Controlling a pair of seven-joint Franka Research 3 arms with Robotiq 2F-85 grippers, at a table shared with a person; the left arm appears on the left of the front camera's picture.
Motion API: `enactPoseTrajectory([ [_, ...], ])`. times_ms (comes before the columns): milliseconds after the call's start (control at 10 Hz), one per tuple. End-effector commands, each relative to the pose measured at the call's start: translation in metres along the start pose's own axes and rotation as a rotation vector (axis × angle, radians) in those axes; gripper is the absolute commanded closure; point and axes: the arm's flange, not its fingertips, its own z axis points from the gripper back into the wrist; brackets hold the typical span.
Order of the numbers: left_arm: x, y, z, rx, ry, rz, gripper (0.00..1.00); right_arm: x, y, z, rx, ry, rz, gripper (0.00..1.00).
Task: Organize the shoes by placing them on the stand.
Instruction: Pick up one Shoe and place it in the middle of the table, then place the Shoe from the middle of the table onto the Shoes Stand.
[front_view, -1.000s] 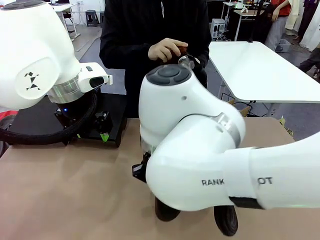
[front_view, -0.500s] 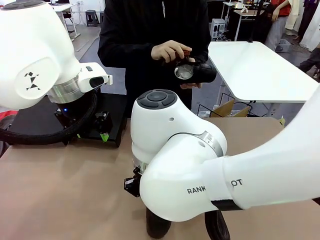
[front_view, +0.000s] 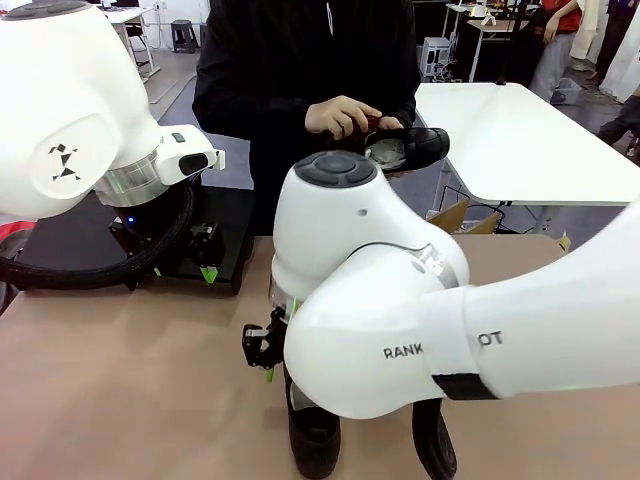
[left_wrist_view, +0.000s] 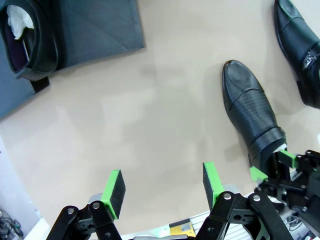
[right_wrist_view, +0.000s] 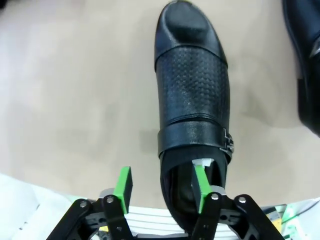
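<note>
My right gripper (right_wrist_view: 161, 185) stands open at the heel of a perforated black shoe (right_wrist_view: 192, 90) with a buckle strap. One pad is over the shoe's opening and the other is outside its wall. That shoe (front_view: 315, 440) lies on the table below my right gripper (front_view: 265, 350). A second shoe (front_view: 435, 452) lies beside it. My left gripper (left_wrist_view: 162, 185) is open and empty, hanging by the black stand (front_view: 232, 220). One paper-stuffed shoe (left_wrist_view: 30, 40) rests on the stand (left_wrist_view: 100, 30). The person holds another shoe (front_view: 410, 148) in both hands.
The brown paper-covered table (front_view: 120, 380) has free room at the front left. My right arm's bulky white links cover the table's middle. A white table (front_view: 520, 140) and a cardboard box (front_view: 455, 215) stand behind at the right.
My right gripper has gone from shut to open at the shoe's heel, and the arm has shifted left. The person has turned the shoe in their hands. My left arm has not moved.
</note>
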Motion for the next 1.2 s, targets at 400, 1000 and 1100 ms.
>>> enactPoseTrajectory([
  [400,0.0,0.001,0.0,0.001,-0.012,0.004,0.19,-0.001,-0.001,0.015,0.032,-0.001,-0.001,0.0],
  [1000,0.0,0.001,0.0,0.001,-0.012,0.004,0.19,-0.001,-0.001,0.015,0.032,-0.001,-0.001,0.0],
  [1100,0.0,0.001,0.0,0.001,-0.012,0.004,0.19,-0.001,-0.001,0.015,0.032,-0.001,-0.001,0.0],
])
